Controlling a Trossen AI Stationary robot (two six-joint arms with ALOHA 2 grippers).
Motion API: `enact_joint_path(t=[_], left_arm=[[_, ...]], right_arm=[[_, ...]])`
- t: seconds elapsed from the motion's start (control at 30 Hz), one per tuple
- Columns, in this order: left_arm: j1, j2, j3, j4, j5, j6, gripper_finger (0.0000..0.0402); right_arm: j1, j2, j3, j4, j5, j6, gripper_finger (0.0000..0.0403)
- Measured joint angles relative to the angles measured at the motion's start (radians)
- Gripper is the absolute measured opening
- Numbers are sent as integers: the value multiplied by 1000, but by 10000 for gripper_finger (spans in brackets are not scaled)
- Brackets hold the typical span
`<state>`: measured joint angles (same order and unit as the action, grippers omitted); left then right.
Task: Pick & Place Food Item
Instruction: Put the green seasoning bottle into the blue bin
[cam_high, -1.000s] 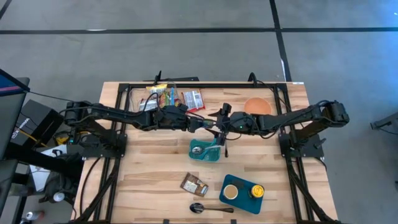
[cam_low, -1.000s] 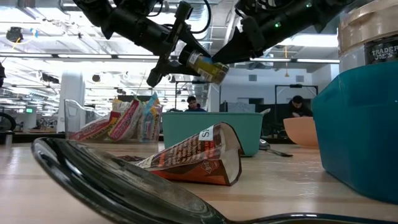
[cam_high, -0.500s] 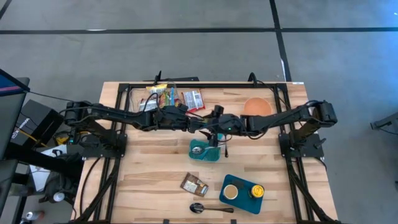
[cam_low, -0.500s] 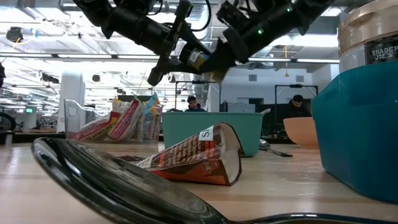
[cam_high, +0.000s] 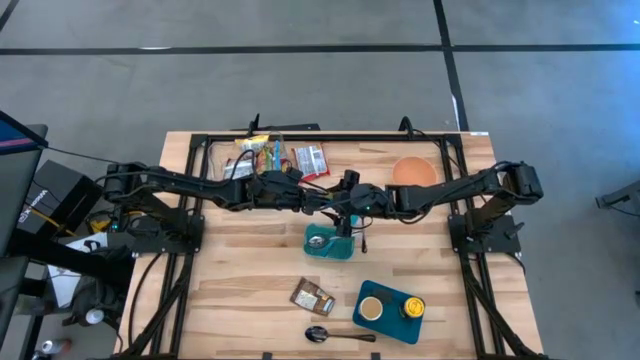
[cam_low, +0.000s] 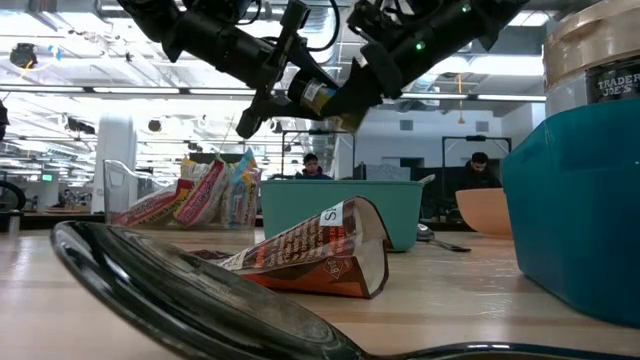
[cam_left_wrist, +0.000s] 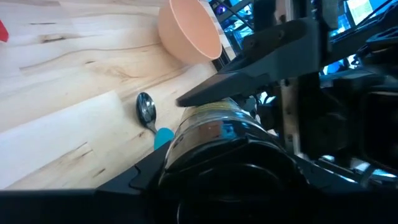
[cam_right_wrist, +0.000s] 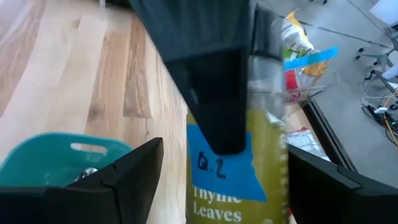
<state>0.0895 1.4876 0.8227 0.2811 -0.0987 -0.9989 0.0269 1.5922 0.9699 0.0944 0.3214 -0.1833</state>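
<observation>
A glass spice jar (cam_right_wrist: 249, 180) with a blue tag, a "Thyme Leaves" label and a black lid (cam_left_wrist: 230, 171) hangs above the table's middle, over a teal container (cam_high: 330, 241). My left gripper (cam_high: 328, 200) is shut on it, reaching in from the table's left. From the right, my right gripper (cam_high: 346, 203) stands open, one finger (cam_right_wrist: 118, 180) on each side of the jar's base end. My left gripper holds the jar with the lid end toward its wrist. One finger (cam_right_wrist: 208, 81) lies along the jar's side, its tip on the blue tag (cam_right_wrist: 214, 163). The fingers come from the table's left, slanting down. The jar is tilted and lifted clear. My right gripper straddles the jar; whether its fingers touch it I cannot tell.
An orange bowl (cam_high: 414, 171) sits at the far right, and a clear bin of snack packets (cam_high: 268, 157) at the far left. A brown packet (cam_high: 312, 296), a blue tray with jars (cam_high: 388, 310) and a spoon (cam_high: 335, 335) lie near the front edge.
My right gripper has gone toward the table's left and a little down, up to the jar, so that its open fingers now stand around the jar's base end. The jar has stayed in place.
</observation>
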Motion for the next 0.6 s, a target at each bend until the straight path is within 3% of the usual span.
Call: enact_joint_path(t=[0.37, 0.6], left_arm=[[1, 0, 0, -13, -5, 0, 193], [0, 0, 0, -16, -1, 0, 193]], right_arm=[[0, -2, 1, 1, -6, 0, 286], [-3, -2, 1, -2, -5, 26, 239]])
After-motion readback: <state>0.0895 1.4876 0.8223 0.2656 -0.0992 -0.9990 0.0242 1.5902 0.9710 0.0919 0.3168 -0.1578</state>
